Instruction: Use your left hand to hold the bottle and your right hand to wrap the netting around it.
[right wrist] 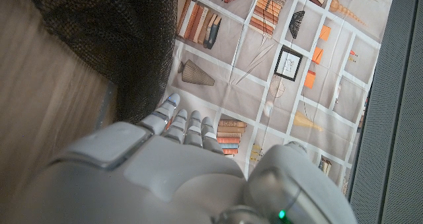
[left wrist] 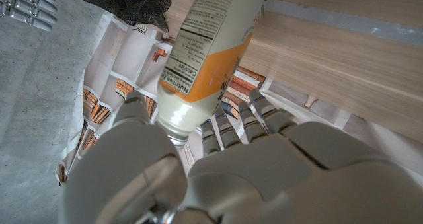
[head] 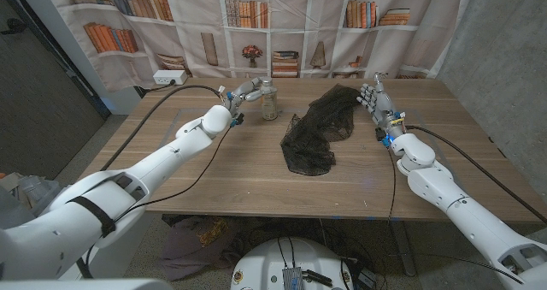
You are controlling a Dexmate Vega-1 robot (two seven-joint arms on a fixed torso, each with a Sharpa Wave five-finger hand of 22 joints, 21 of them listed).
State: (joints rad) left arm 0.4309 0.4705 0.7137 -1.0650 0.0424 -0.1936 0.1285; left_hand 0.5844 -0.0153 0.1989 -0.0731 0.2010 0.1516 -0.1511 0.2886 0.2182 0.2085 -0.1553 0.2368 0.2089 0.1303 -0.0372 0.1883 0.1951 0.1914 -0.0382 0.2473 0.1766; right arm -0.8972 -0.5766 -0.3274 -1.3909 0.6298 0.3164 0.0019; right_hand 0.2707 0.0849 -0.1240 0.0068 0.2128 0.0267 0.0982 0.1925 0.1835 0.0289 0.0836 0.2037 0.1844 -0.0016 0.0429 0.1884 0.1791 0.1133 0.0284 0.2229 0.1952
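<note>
Netting (head: 316, 127), 1 dark heap, lies mid-table (head: 214, 179). Farther back: 1 bottle (head: 269, 99) upright, left hand (head: 241, 96) just beside it w/ fingers apart, holding nothing. Right hand (head: 374, 97) at netting's far edge; open, holding nothing.

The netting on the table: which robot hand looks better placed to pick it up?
The right hand. It hovers at the far edge of the netting, while the left hand is beside the bottle, across the table.
</note>
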